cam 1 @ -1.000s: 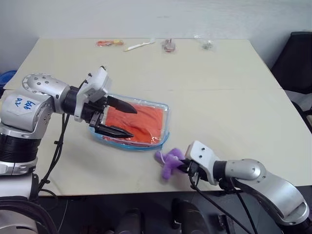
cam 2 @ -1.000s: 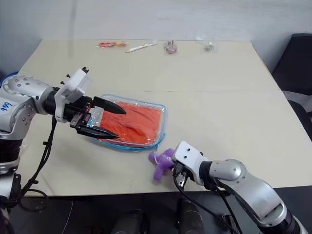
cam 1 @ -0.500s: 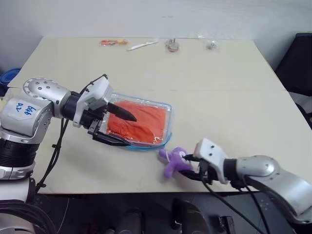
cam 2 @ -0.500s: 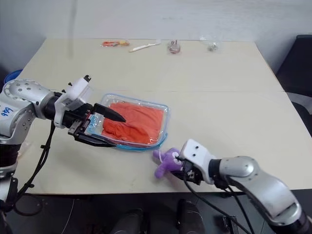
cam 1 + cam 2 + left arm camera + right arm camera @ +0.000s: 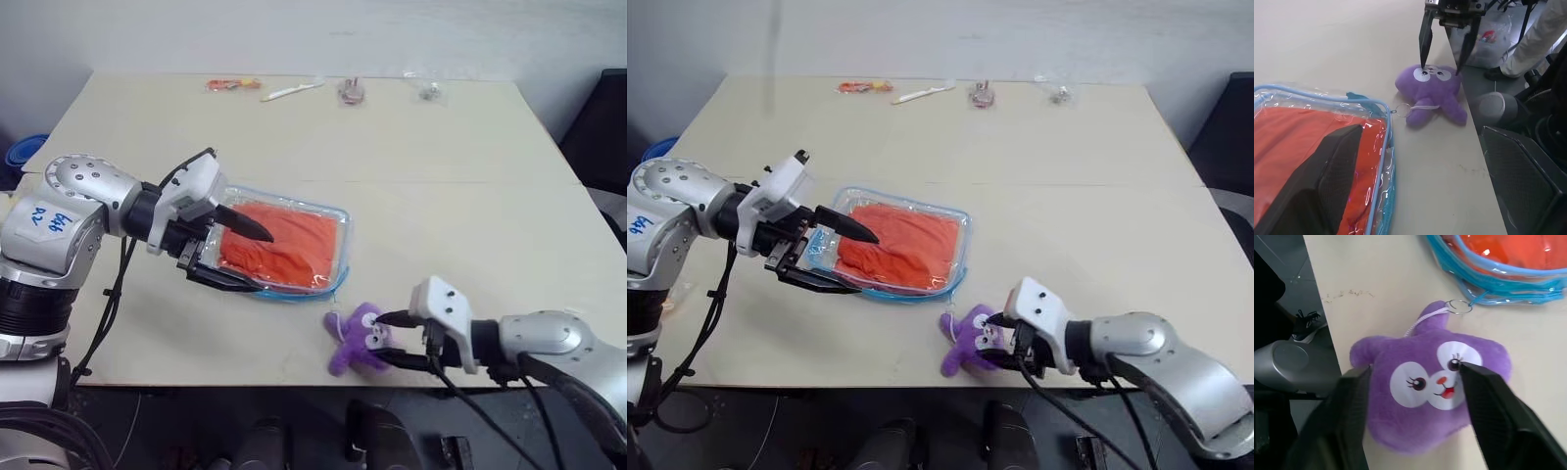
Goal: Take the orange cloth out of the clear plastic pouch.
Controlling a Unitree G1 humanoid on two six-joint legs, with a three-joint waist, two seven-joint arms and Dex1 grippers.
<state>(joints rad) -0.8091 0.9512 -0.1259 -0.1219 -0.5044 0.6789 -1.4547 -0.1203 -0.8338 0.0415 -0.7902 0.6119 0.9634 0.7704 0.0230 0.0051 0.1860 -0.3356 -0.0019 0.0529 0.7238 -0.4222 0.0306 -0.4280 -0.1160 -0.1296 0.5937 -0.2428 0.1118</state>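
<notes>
The left end effector [image 5: 238,253] is spread wide, one black finger lying over the top of the clear plastic pouch [image 5: 338,217] and the other low along its near edge, so the jaws straddle the pouch's left end without pinching it. Inside, the orange cloth [image 5: 289,243] lies flat and sealed in. The right end effector [image 5: 404,339] is also spread, its fingers [image 5: 1352,416] either side of the purple plush toy [image 5: 355,338], which sits on the tabletop [image 5: 441,196] at about five o'clock from the pouch, just beside its corner. I judge the toy is being used as the zipper's pull and extraction has not begun. Next, the right end effector should swing to the pouch's opening and reach the cloth while the left pins the pouch.
</notes>
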